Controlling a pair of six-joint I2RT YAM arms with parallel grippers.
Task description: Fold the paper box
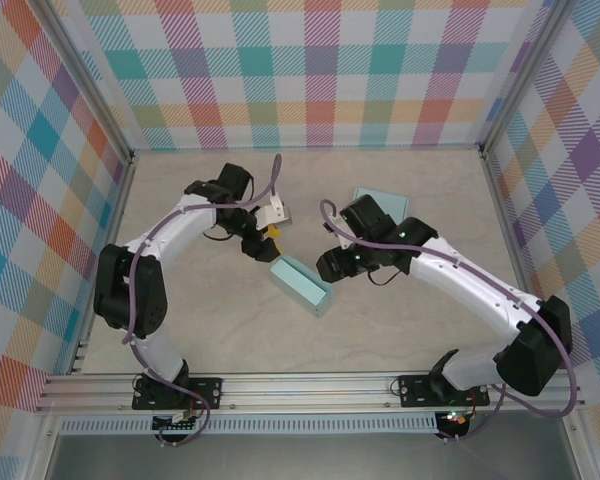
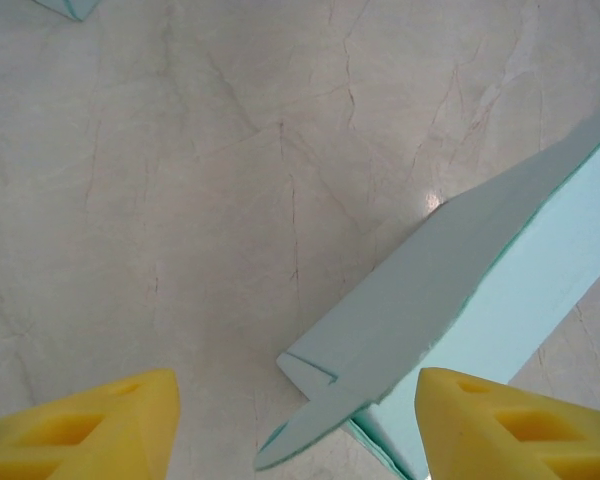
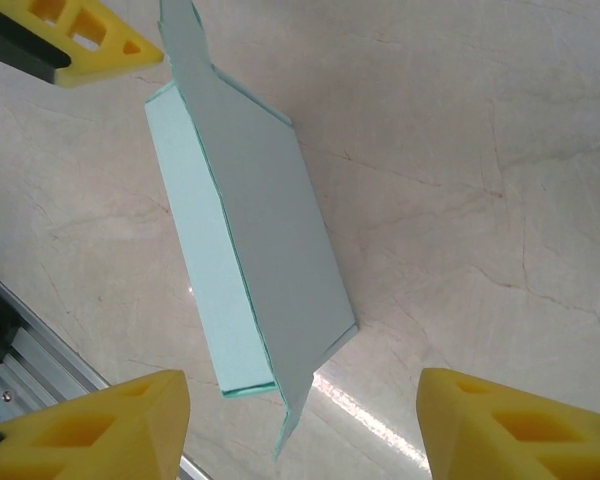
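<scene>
The paper box (image 1: 302,285) lies near the middle of the bench (image 1: 200,330), set on a diagonal between the 2 arms. It is a long, raised box of matte pale-teal card with sharp creases and thin, darker cut edges. The bench is a smooth, cream, marble-patterned surface with fine veins and a slight sheen.

From above, the left tool (image 1: 270,238) hangs just beyond the box's far end and the right tool (image 1: 332,265) just to its right side. Plaid walls (image 1: 320,70) in pastel stripes enclose the bench, and an aluminium rail (image 1: 310,385) runs along the near edge. A flat teal sheet (image 1: 380,197) rests behind the right arm, well apart from the box.

The left wrist view adds detail: a rounded tab (image 2: 300,440) juts from the box's end, with a small folded step beside it. The left tool (image 2: 298,400) is released, its 2 yellow foam fingers (image 2: 90,425) spread wide, the tab lying below the gap.

The right wrist view gives the box's full length, 1 broad face tilted up, a narrow side wall beside it, and a pointed flap at each end. The right tool (image 3: 302,400) is also released, its wedge-shaped yellow fingers standing wide, clear of the card.
</scene>
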